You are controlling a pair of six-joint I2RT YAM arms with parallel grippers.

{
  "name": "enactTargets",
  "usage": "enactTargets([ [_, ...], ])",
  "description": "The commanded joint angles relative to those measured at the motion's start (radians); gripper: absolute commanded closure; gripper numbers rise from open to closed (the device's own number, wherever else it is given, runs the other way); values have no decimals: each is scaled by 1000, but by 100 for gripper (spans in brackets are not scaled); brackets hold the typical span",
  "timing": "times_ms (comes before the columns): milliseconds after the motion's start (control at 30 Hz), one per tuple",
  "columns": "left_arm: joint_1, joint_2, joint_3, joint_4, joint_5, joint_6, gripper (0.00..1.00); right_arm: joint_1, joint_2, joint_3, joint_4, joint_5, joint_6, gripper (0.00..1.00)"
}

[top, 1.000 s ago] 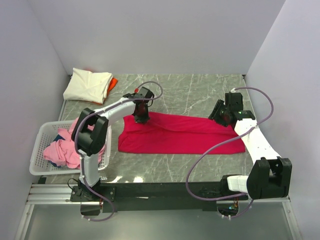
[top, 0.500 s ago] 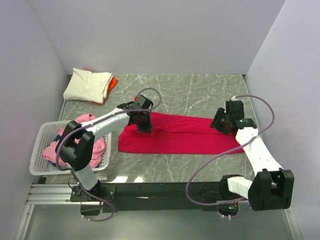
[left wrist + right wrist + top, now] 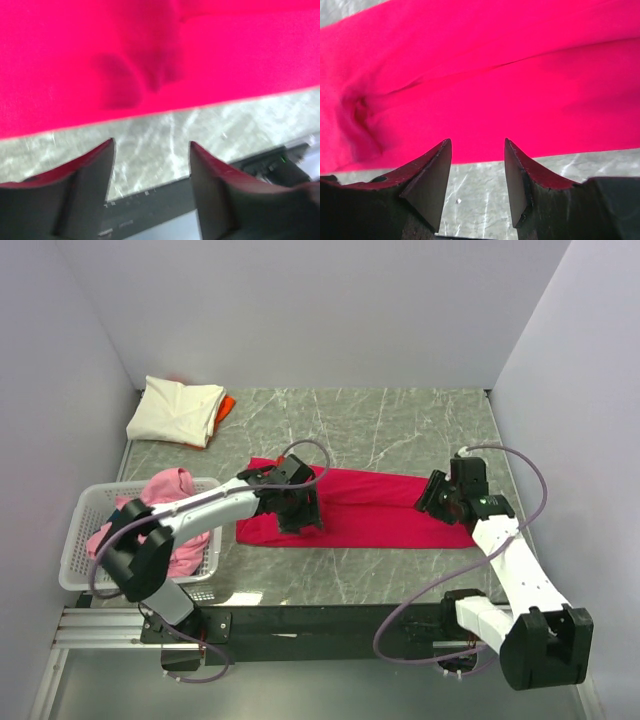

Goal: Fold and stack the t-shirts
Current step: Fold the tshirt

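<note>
The top camera looks down from behind the arms over the whole tabletop (image 3: 400, 420), and each wrist camera looks closely past its fingers (image 3: 427, 175) at the same red t-shirt (image 3: 380, 510).

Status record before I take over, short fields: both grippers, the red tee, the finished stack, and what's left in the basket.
left gripper: open, empty, above the left part of the red tee
right gripper: open, empty, at the tee's right end
red tee: lying flat on the table, apparently folded lengthwise into a long strip
stack: cream-white tee on top of an orange one, far left corner
basket: pink tees bunched inside, unfolded, at the table's left edge
</note>
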Motion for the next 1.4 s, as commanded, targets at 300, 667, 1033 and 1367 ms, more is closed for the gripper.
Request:
enactTargets([
  [300,73,-301,-187,-37,-192,3,35,323,95,67,100,-69,73,49],
  [667,223,-286,-335,93,-149,100,37,576,428,221,186,-137,158,49],
  [1033,251,-205,-356,164,-121,135,41,673,624,299,226,-145,179,50],
  [1367,275,-197,-370,101,-127,163,50,661,597,362,125,81,181,51],
])
